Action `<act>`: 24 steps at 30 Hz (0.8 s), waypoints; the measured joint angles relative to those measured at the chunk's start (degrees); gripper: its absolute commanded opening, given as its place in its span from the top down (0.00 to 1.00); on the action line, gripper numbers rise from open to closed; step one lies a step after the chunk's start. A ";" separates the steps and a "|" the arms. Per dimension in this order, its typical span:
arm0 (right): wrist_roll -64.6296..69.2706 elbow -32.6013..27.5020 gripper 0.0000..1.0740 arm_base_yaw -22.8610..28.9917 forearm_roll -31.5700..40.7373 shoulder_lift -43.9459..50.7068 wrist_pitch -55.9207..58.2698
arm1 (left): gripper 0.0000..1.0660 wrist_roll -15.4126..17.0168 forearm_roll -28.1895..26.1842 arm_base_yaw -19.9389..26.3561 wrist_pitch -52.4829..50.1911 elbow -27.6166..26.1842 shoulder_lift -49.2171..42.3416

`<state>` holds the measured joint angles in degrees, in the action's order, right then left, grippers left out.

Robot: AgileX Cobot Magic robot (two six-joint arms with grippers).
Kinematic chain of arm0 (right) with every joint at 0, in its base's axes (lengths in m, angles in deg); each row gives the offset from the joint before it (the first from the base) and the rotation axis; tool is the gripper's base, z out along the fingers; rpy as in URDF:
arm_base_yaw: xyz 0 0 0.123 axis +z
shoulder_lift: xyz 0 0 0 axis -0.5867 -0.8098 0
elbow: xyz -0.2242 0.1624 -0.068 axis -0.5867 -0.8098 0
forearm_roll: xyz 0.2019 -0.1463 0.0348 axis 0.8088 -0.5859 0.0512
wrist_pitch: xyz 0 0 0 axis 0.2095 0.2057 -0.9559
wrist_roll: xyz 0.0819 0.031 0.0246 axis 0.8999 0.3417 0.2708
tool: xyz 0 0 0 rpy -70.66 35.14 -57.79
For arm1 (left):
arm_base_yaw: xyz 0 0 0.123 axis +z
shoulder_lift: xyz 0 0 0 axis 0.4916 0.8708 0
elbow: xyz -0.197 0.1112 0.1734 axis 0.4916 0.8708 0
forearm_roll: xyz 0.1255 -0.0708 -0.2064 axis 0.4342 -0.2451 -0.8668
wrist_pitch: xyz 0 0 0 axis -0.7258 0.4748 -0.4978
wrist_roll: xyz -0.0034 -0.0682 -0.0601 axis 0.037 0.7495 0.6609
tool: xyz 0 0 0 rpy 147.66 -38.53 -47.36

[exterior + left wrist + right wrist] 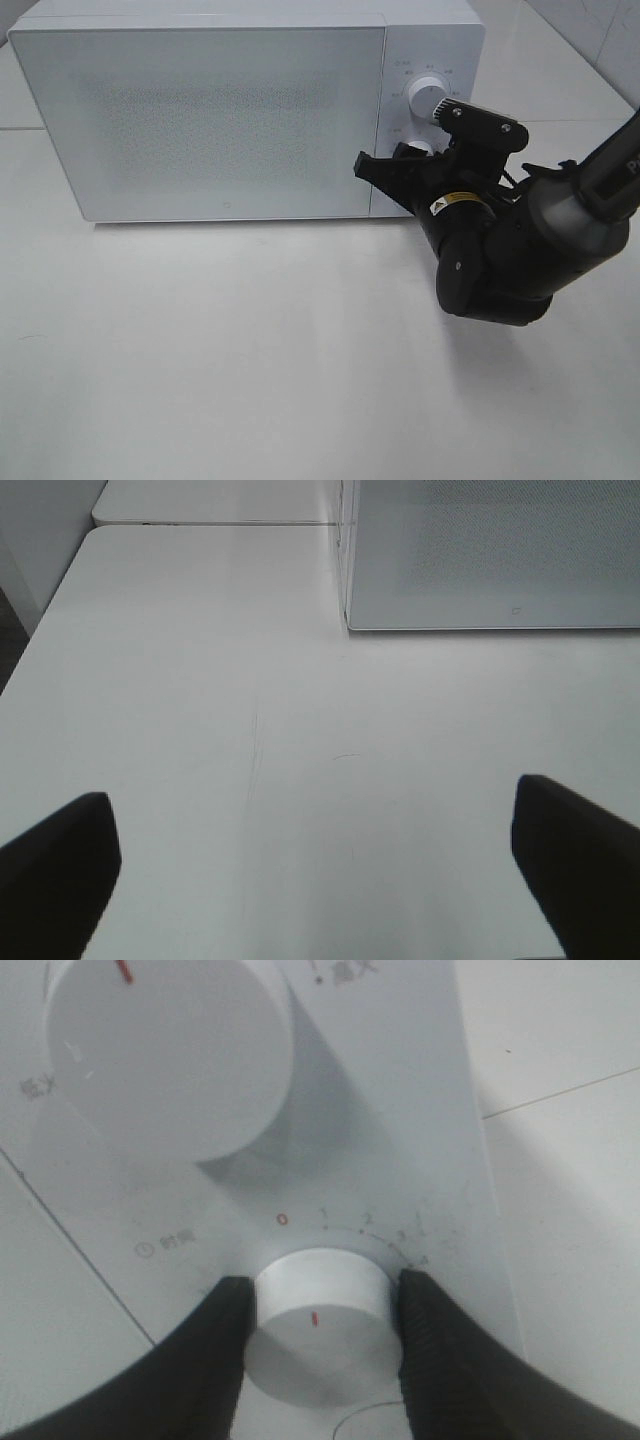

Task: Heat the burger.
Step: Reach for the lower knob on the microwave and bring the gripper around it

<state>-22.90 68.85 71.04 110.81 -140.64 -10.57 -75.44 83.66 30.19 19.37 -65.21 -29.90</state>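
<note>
While the burger shows in no view, the boxy white microwave oven [220, 110] stands closed.
Over the flat white table [250, 360] the black left gripper [312, 815] hangs with jaws spread wide, holding nothing; right of the oven door [200, 120], the black right gripper [322, 1288] has its fingers [200, 1370] pressed against either side of the small round white lower dial [320, 1335], beneath the larger white upper dial [430, 97].

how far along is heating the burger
Done: the microwave door is shut. The burger isn't visible, so it is likely inside. In hand: the right gripper clasps the timer knob. To do: probably turning it to start the heating. The left gripper hangs open over the table.
</note>
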 measured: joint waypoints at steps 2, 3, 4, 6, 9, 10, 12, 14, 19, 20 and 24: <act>1.60 -0.06 0.91 0.00 -0.17 -0.11 -0.23 | 0.06 -0.29 0.00 0.00 0.00 0.00 0.00; 2.29 -0.06 0.91 0.00 -0.23 -0.11 -0.34 | 0.06 -0.29 0.00 0.00 0.00 0.00 0.00; 2.29 -0.06 0.91 0.00 -0.23 -0.11 -0.34 | 0.06 -0.29 0.00 0.00 0.00 0.00 0.00; 3.72 -0.17 0.91 -0.06 -0.57 -0.11 -0.40 | 0.06 -0.29 0.00 0.00 0.00 0.00 0.00; 7.10 -0.34 0.90 -0.17 -1.20 -0.11 -0.52 | 0.06 -0.29 0.00 0.00 0.00 0.00 0.00; 7.10 -0.34 0.90 -0.17 -1.20 -0.11 -0.52 | 0.06 -0.29 0.00 0.00 0.00 0.00 0.00; 10.43 -0.46 0.90 -0.40 -1.89 -0.11 -0.57 | 0.06 -0.29 0.00 0.00 0.00 0.00 0.00; 11.46 -0.52 0.90 -0.46 -2.12 -0.11 -0.63 | 0.06 -0.29 0.00 0.00 0.00 0.00 0.00; 15.87 -0.52 0.90 -0.46 -2.29 -0.23 -0.86 | 0.06 -0.29 0.00 0.00 0.00 0.00 0.00; 17.93 -0.69 0.89 -0.52 -2.46 -0.23 -0.92 | 0.06 -0.29 0.00 0.00 0.00 0.00 0.00; 21.66 -0.69 0.89 -0.52 -2.75 -0.29 -0.92 | 0.06 -0.29 0.00 0.00 0.00 0.00 0.00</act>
<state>-1.24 68.16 70.53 108.06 -140.93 -11.48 -75.73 83.66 30.19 19.37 -65.21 -29.90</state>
